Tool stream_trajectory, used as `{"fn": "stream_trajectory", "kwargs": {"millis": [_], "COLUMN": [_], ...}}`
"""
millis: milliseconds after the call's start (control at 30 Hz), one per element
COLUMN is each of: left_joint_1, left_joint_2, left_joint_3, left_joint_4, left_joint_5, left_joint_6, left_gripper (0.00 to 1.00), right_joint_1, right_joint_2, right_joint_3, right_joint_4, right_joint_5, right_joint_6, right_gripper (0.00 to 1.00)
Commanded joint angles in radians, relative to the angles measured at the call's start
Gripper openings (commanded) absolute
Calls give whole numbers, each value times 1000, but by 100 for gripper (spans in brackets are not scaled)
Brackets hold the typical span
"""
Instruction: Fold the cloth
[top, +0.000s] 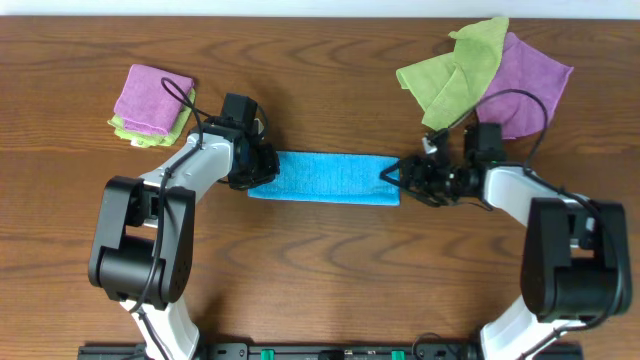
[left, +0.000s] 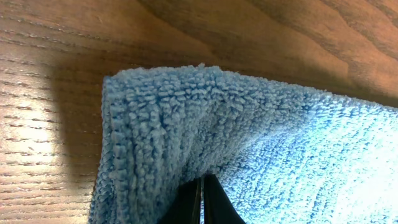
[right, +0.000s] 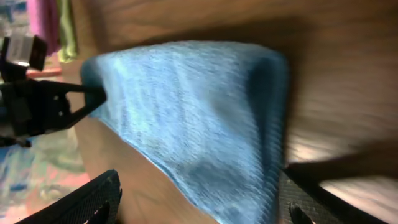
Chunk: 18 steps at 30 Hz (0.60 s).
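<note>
The sky-blue cloth (top: 325, 178) lies on the wooden table as a long folded strip between the two arms. My left gripper (top: 262, 168) is at its left end. In the left wrist view the fingers (left: 202, 202) are pressed together on a raised fold of the cloth (left: 280, 155). My right gripper (top: 395, 178) is at the strip's right end. In the right wrist view its jaws (right: 199, 202) are wide open, with the cloth's end (right: 186, 112) lying between them, not gripped. The left gripper also shows there (right: 68, 102).
A lime-green cloth (top: 455, 70) lies over a purple cloth (top: 530, 75) at the back right, close behind the right arm. A folded purple cloth on a green one (top: 152, 100) sits at the back left.
</note>
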Motion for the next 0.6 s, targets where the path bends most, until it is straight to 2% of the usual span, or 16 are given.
{"fn": "stream_trajectory", "kwargs": {"millis": [0, 33, 233, 367, 467, 567], "left_joint_1": [2, 2, 37, 87, 130, 161], "left_joint_2": [39, 39, -2, -140, -291, -446], "left_joint_3": [-11, -11, 29, 134, 208, 239], "left_joint_4": [-21, -25, -71, -193, -284, -341], "left_joint_5": [-46, -46, 54, 73, 52, 6], "left_joint_6": [11, 11, 14, 68, 98, 104], "left_gripper": [6, 6, 6, 6, 6, 6], "right_joint_1": [55, 61, -1, -68, -108, -85], "right_joint_2": [53, 57, 52, 30, -13, -55], "right_joint_3": [-2, -2, 38, 137, 267, 406], "right_joint_4": [23, 29, -33, -222, -457, -649], "right_joint_5": [19, 29, 45, 101, 306, 589], "right_joint_6": [61, 63, 58, -24, -66, -70], "right_gripper": [81, 78, 2, 1, 2, 2]}}
